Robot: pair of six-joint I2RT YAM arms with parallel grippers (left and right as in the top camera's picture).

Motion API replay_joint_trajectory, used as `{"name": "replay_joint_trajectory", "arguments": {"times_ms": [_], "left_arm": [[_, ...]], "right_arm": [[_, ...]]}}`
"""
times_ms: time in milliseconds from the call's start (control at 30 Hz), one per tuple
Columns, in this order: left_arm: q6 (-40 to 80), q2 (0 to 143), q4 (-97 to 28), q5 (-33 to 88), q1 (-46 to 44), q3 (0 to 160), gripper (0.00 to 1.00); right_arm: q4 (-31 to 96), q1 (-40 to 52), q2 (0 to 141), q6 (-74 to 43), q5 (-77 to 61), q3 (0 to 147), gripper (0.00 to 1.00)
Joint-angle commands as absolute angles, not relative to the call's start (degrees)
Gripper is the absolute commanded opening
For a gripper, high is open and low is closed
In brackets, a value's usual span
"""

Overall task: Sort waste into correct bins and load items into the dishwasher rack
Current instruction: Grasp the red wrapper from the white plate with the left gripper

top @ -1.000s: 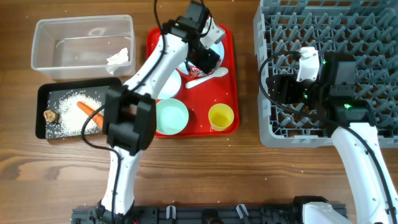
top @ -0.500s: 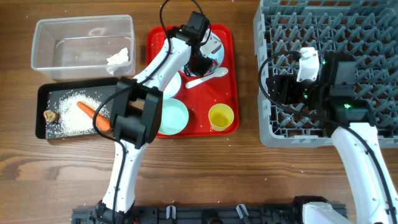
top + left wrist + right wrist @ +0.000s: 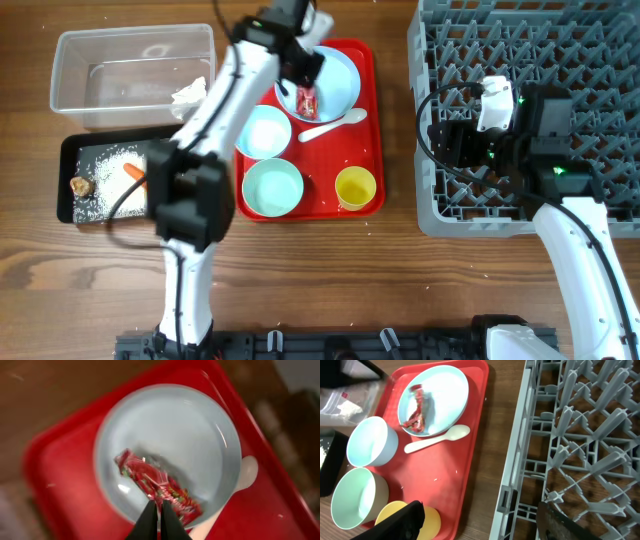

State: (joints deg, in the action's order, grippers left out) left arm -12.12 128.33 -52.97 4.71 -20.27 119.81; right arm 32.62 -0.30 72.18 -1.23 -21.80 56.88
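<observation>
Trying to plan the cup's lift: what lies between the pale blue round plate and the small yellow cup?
The white plastic spoon, lying on the flat red tray beside the plate; then bare tray up to the cup. The overhead view shows it.

left hand (image 3: 160, 507) pinched closed, right hand (image 3: 480, 512) spread

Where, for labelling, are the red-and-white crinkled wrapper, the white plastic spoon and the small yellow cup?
Red-and-white crinkled wrapper (image 3: 306, 101): overhead, its middle.
White plastic spoon (image 3: 457, 433): right wrist, its bowl.
Small yellow cup (image 3: 355, 187): overhead, its inside.
</observation>
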Motion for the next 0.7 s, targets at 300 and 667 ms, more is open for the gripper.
{"name": "replay_joint_trajectory", "arguments": {"times_ms": [300,667], "left_arm": [[-10.3,130.3,-55.1,13.4,-14.8,121.3,0.69],[-10.0,139.5,-54.6,0.9,-21.1,121.1,0.74]], "right_arm": [[32.4,-0.2,72.9,-1.5,-21.8,57.6,0.74],[32.8,-0.2,72.9,-1.5,-21.8,57.6,0.74]]}}
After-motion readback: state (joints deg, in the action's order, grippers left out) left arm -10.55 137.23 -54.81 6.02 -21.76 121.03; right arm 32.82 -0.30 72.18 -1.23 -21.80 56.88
